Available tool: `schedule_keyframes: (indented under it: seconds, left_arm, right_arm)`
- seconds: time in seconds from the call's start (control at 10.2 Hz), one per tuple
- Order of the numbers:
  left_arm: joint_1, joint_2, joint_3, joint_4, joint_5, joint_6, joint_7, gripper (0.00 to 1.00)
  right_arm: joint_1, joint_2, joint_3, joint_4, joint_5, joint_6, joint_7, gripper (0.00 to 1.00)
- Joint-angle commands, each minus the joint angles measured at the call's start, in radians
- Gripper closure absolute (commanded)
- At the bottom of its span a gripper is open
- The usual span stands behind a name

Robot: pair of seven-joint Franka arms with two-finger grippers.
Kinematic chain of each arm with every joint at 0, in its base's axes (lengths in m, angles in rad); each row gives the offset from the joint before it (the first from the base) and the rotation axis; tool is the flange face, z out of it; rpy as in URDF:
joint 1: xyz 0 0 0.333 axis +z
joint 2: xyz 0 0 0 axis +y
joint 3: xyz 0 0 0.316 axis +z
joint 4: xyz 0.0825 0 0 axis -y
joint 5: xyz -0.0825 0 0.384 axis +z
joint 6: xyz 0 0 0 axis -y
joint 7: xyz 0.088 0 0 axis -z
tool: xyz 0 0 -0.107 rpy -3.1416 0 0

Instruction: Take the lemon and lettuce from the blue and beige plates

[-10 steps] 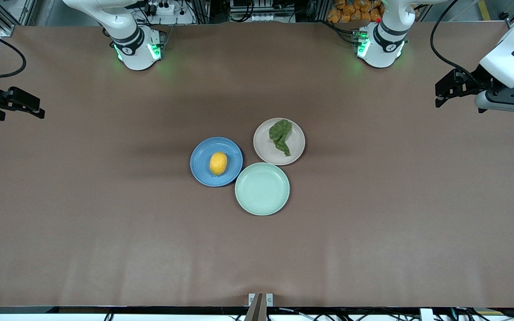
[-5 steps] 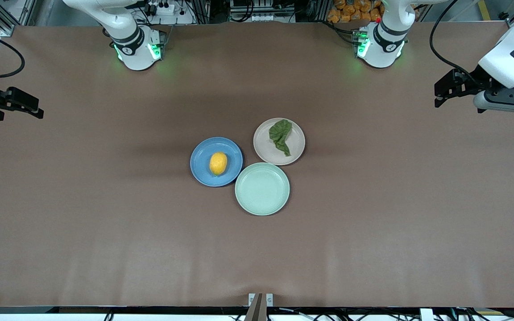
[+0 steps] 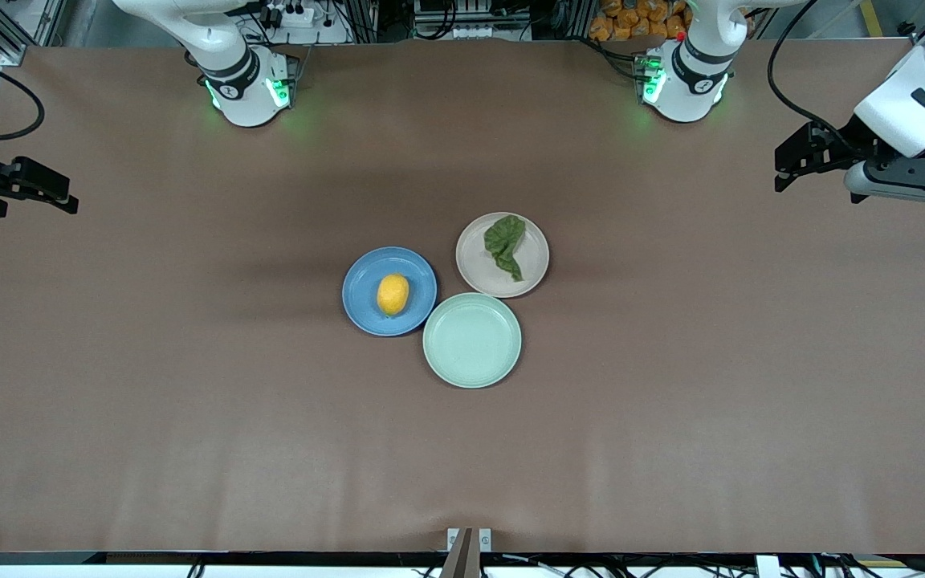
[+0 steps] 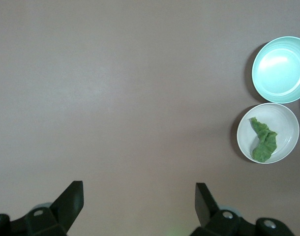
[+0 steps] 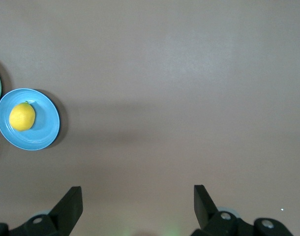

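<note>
The mint plate sits nearest the front camera, just below the middle of the front view, with nothing on it. It touches both other plates. The blue plate lies just above it in the frame, toward the right arm's end of the table, and holds the lemon near its middle. The beige plate lies farther from the camera, a little above frame centre toward the left arm's end; the lettuce rests on it, stretched from its upper rim to well past its middle.

The right gripper hangs at the left edge of the front view, over bare table well apart from the plates; in its wrist view its fingers stand wide apart with nothing between them. The left gripper hangs in the upper right of the front view, also over bare table well apart from the plates, its fingers likewise spread and empty.
</note>
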Motion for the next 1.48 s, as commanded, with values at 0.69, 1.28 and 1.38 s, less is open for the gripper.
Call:
schedule_keyframes:
  seconds: [0.69, 1.28, 1.38]
  left_arm:
    - [0.002, -0.013, -0.002, -0.005, -0.023, -0.010, 0.009, 0.00]
    - [-0.004, 0.007, -0.031, -0.010, -0.024, -0.010, 0.006, 0.00]
    - [-0.003, 0.012, -0.041, -0.016, -0.026, -0.007, 0.005, 0.00]
  right_arm:
    - [-0.019, 0.008, 0.011, 0.019, -0.001, -0.014, -0.005, 0.00]
    - [-0.019, 0.008, 0.011, 0.019, -0.001, -0.014, -0.006, 0.00]
    - [-0.019, 0.010, 0.011, 0.019, -0.001, -0.014, -0.006, 0.00]
